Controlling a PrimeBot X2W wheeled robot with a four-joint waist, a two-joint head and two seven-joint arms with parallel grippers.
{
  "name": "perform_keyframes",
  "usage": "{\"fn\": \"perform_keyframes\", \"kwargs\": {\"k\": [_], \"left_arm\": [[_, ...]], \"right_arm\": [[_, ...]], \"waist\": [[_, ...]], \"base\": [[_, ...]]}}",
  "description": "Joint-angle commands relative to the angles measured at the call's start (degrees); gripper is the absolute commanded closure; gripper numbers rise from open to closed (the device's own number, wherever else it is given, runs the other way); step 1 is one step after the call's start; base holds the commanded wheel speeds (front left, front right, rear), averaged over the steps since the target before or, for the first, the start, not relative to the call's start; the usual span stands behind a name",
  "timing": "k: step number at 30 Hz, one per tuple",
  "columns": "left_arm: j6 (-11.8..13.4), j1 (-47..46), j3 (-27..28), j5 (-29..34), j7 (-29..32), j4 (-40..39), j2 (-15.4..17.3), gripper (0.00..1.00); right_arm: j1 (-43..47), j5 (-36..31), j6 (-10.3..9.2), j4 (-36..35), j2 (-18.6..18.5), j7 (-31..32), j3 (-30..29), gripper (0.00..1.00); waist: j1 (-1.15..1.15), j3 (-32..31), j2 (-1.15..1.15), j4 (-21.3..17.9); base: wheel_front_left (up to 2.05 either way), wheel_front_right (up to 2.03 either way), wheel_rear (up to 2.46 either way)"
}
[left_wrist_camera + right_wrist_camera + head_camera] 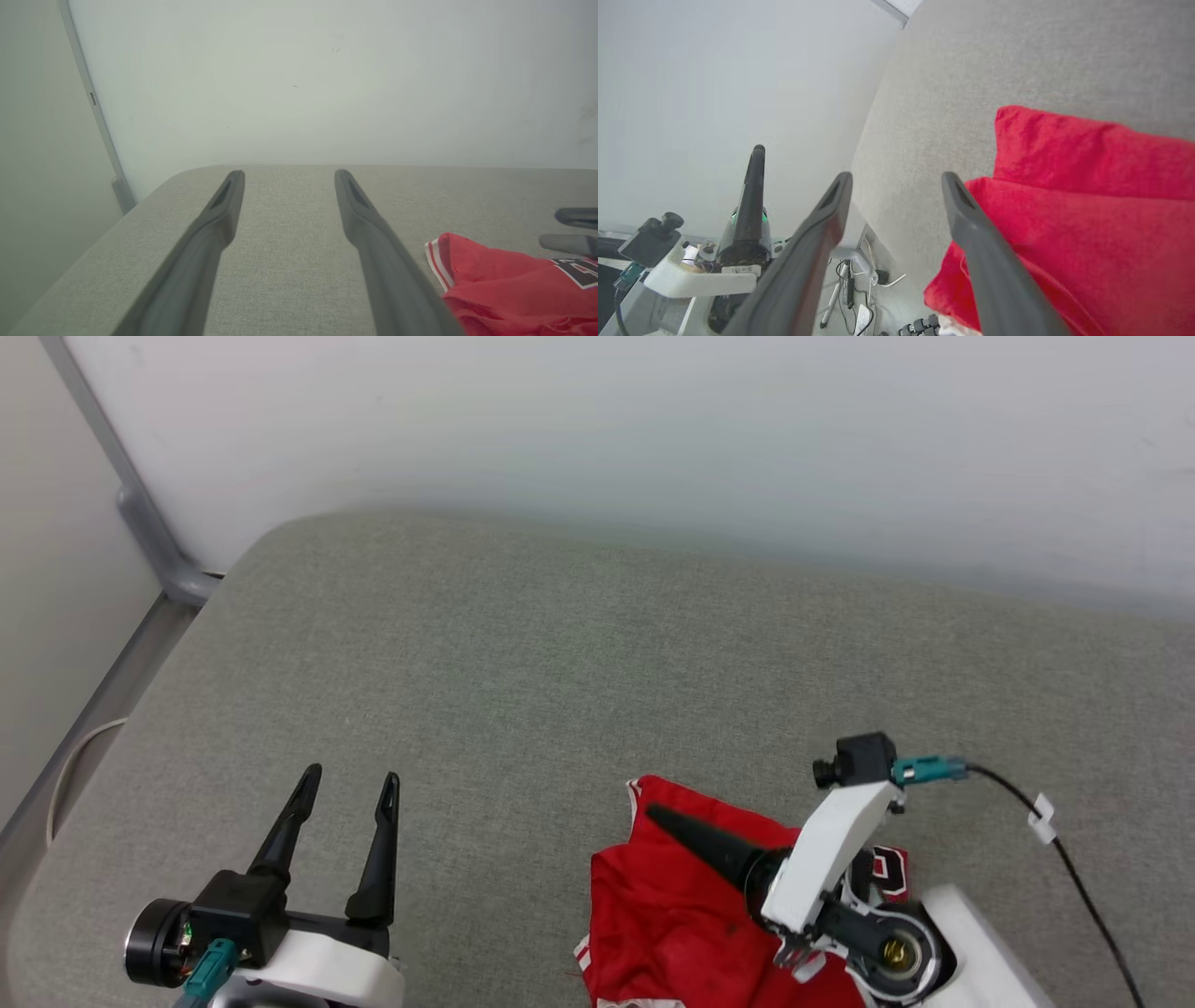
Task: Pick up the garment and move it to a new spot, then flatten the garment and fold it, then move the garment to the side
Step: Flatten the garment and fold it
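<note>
The garment (672,915) is a crumpled red heap with striped trim, lying at the front right of the grey padded table (523,653). My right gripper (665,823) hovers over its top edge, pointing left. In the right wrist view the right gripper (897,179) stands open with nothing between its fingers, and the garment (1087,210) lies just right of it. My left gripper (352,775) is open over bare table at the front left, well clear of the cloth. The left wrist view shows the left gripper (288,173) open, with the garment (504,275) off to its right.
A pale wall runs behind the table, with a metal post (140,513) at the far left. A black cable (1074,868) trails from the right wrist camera. Past the table's front edge, loose cables (850,289) lie on the floor.
</note>
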Motion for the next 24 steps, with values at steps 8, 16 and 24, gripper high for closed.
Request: {"fn": "perform_keyframes", "kwargs": {"k": [8,16,24], "left_arm": [[-0.1,-0.3,-1.5,-0.7,-0.1,-0.5,-0.2,0.00],[-0.1,-0.9,-2.7,-0.8,-0.1,-1.4,-0.5,0.00],[-0.1,-0.8,-3.0,-0.8,-0.1,-2.9,-1.3,0.00]], "right_arm": [[-5.0,-20.3,-0.03,-7.3,-6.0,-6.3,-1.9,0.00],[-1.7,-35.9,-0.03,-14.2,-17.1,-16.8,-5.4,0.00],[7.4,-43.8,-0.04,-19.0,-16.6,-26.6,-16.3,0.00]], "waist": [[0.00,-0.8,0.00,-2.3],[0.00,0.2,0.00,-4.1],[0.00,1.5,0.00,-5.3]], "base": [[0.00,0.00,0.00],[0.00,0.00,0.00],[0.00,0.00,0.00]]}}
